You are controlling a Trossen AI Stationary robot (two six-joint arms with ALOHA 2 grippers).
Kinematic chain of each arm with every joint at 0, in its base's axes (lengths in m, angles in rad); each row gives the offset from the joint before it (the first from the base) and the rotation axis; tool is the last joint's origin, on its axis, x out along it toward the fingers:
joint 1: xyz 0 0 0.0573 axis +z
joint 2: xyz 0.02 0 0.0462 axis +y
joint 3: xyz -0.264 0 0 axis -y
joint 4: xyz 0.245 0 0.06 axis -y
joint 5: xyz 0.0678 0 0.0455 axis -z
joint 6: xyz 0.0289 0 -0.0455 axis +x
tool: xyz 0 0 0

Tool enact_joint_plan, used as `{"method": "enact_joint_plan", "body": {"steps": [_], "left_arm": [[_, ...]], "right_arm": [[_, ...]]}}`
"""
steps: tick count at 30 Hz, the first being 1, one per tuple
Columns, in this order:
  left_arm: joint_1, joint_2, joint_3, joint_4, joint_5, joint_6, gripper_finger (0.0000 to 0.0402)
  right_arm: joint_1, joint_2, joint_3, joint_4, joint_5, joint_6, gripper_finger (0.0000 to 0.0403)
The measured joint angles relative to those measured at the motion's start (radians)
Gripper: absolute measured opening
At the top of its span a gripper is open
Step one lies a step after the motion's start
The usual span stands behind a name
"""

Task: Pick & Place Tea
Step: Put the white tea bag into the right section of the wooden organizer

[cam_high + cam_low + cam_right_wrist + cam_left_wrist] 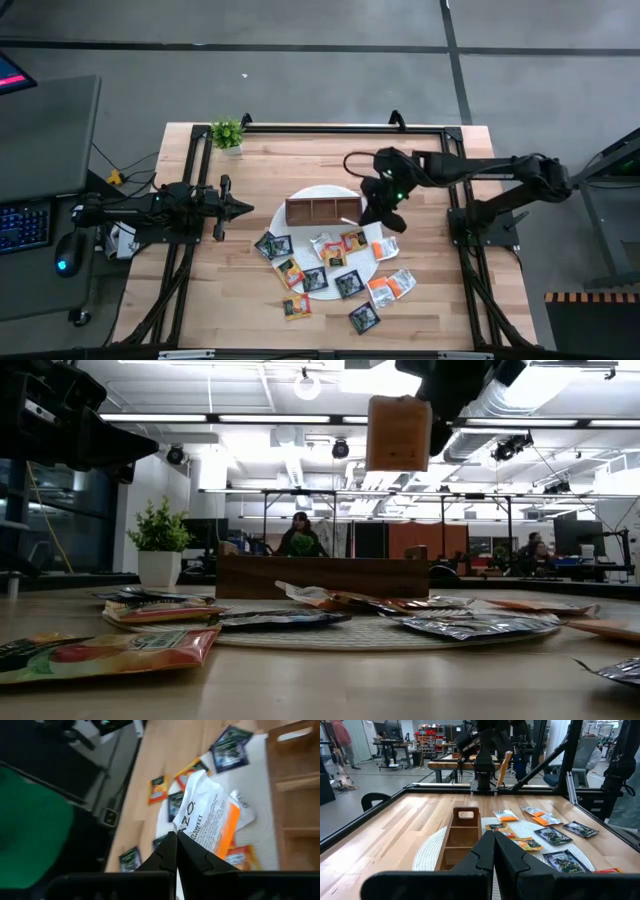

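My right gripper (pixel 176 847) is shut on a white-and-orange tea sachet (pixel 207 820), held high above the round white mat (pixel 300 195) and next to the brown wooden box (pixel 322 209). In the low view the sachet (pixel 398 432) hangs well above the table. Several other tea sachets, dark green, orange and white, lie flat on the mat and on the wood in front of it (pixel 330 270). My left gripper (pixel 493 852) waits shut at the table's left side, level and pointing at the box. My right gripper pinches the sachet by one edge (pixel 186 831) between its two shut fingers. The fingers slant down at it from the table's right side. The sachet is lifted clear of table and mat and hangs flat and upright below the fingers (pixel 398 432).
A small potted plant (pixel 227 133) stands at the far left corner. A black frame (pixel 320 128) runs around the table's edges. Two orange sachets (pixel 390 287) lie right of the mat, and one dark one (pixel 364 318) lies near the front edge.
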Motion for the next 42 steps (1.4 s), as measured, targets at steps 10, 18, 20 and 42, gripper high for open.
{"method": "enact_joint_plan", "body": {"steps": [10, 18, 20, 42], "left_arm": [[0.000, 0.000, 0.000, 0.000, 0.000, 0.000, 0.0001], [0.000, 0.000, 0.000, 0.000, 0.000, 0.000, 0.0001], [0.000, 0.000, 0.000, 0.000, 0.001, 0.000, 0.0001], [0.000, 0.000, 0.000, 0.000, 0.001, 0.000, 0.0001]], "right_arm": [[-0.120, 0.092, 0.000, 0.013, 0.014, 0.062, 0.0000], [-0.097, 0.091, 0.000, 0.014, 0.477, 0.299, 0.0000], [-0.084, 0.091, 0.000, 0.028, 0.582, 0.348, 0.0000], [0.098, 0.090, -0.001, 0.034, 0.559, 0.258, 0.0000]]}}
